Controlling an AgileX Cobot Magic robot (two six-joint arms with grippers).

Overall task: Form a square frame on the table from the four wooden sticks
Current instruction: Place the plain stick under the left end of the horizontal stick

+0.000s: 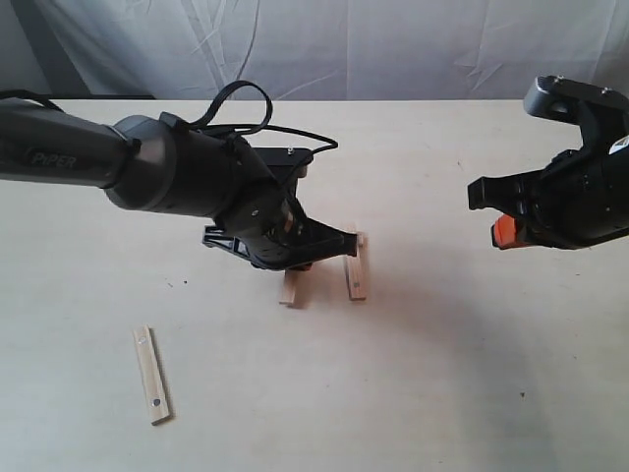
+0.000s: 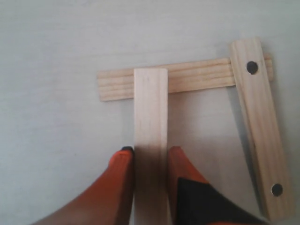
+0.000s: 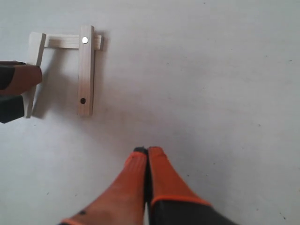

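My left gripper (image 2: 150, 152) is shut on a plain wooden stick (image 2: 151, 108), whose far end lies across a second plain stick (image 2: 201, 77) lying flat on the table (image 1: 442, 374). A holed stick (image 2: 260, 126) overlaps the other end of that flat stick, so the three form a U. In the exterior view this group sits mid-table under the left gripper (image 1: 295, 258), with the holed stick (image 1: 357, 267) on its right. Another holed stick (image 1: 151, 375) lies alone at the front left. My right gripper (image 3: 147, 152) hangs shut and empty to the right of the group (image 1: 501, 231).
A white cloth backdrop (image 1: 393, 44) hangs behind the table's far edge. The left arm's black cable (image 1: 246, 98) loops above its wrist. In the right wrist view the left gripper's fingers (image 3: 18, 77) reach in beside the held stick (image 3: 35, 51).
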